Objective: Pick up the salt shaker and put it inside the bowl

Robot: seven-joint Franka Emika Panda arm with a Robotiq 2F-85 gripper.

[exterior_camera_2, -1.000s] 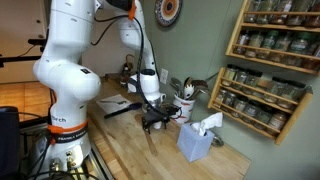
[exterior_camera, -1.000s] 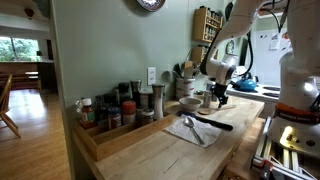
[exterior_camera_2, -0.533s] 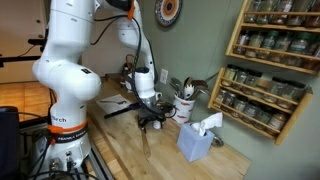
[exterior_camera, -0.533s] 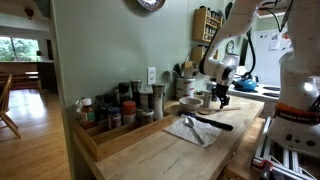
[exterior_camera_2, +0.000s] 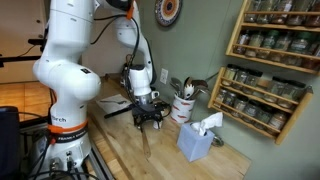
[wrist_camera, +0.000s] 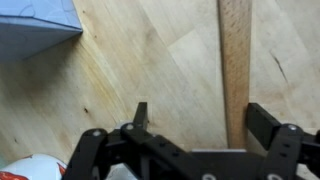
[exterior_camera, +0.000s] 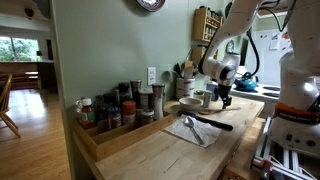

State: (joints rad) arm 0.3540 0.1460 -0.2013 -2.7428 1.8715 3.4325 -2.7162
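Your pincer (wrist_camera: 200, 122) hangs open above a wooden utensil on the counter, jaws spread, gripping nothing. In an exterior view, what may be the salt shaker (exterior_camera: 207, 98) stands just left of it, the bowl (exterior_camera: 189, 103) beside that.

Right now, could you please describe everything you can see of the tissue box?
The tissue box is pale blue, cardboard by its look, and stands upright on the wooden counter. A white tissue sticks up from its top. Nothing else seems to touch it; the gripper hangs apart from it, fingers open.
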